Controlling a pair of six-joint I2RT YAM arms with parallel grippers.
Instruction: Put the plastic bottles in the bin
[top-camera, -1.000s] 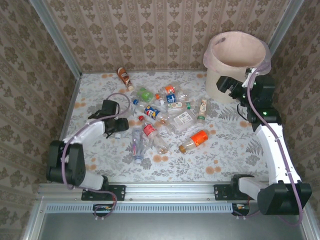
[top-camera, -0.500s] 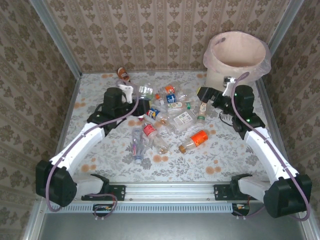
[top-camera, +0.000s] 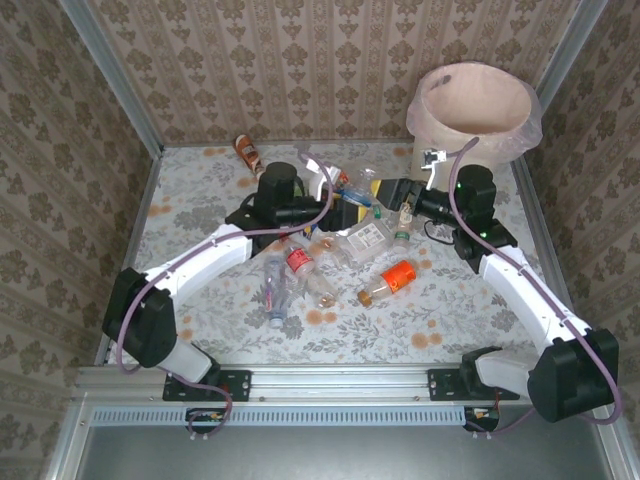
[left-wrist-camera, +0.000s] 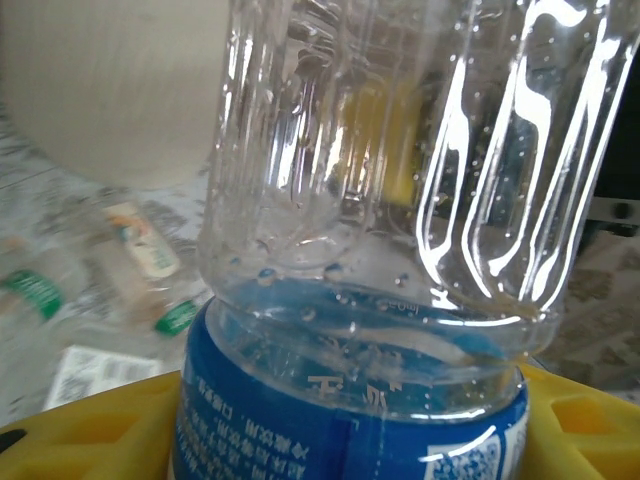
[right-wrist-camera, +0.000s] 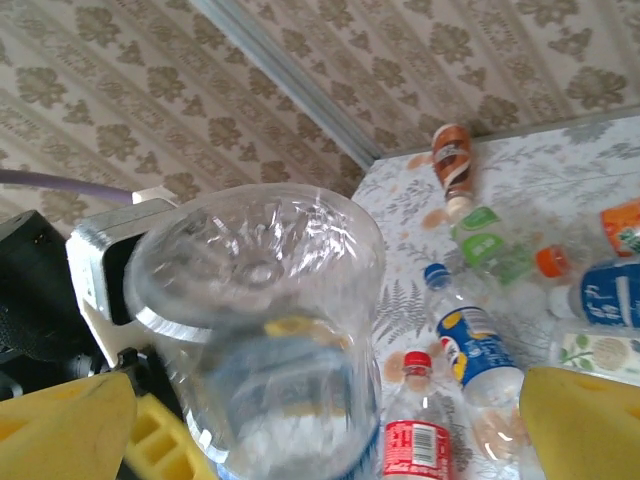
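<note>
A clear plastic bottle with a blue label (left-wrist-camera: 380, 300) is gripped between the left gripper's (left-wrist-camera: 350, 440) yellow fingers (left-wrist-camera: 80, 430). Its base sits between the right gripper's (right-wrist-camera: 320, 440) wide-open yellow fingers (right-wrist-camera: 585, 420). The large round cream bin (top-camera: 432, 120) stands beyond them.

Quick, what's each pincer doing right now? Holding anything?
Left pincer: closed on a clear bottle with a blue label.
Right pincer: open wide, holding nothing.
</note>
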